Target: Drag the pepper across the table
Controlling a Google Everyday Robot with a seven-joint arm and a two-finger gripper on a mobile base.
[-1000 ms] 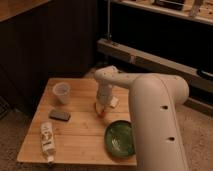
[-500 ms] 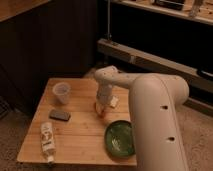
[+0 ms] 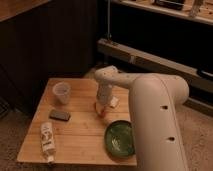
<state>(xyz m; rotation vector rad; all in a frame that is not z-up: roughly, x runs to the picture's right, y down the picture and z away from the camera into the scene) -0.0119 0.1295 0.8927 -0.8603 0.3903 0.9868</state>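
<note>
Camera view: a white robot arm bends in from the right foreground and reaches down to the middle of a small plank counter in a dim, dark-panelled room.
Gripper: the gripper points down over the centre of the counter, close above the wood; whether it is spread or pressed together cannot be told.
Pepper: the pepper, a small red-orange sliver, lies on the counter directly beneath the gripper, at its tip; contact between the two cannot be made out.
Packet: a pale square packet lies just beside the gripper, on the side toward the arm's elbow.
Cup: a clear plastic cup stands upright, well apart from the gripper, toward the counter's far left corner.
Dark object: a flat dark slab lies left of the gripper, nearer the camera than the cup.
Bottle: a bottle with a pale label lies on its side, far from the gripper, along the near left edge.
Plate: a green plate sits near the gripper on the camera side, at the counter's near right edge, partly against the arm.
</note>
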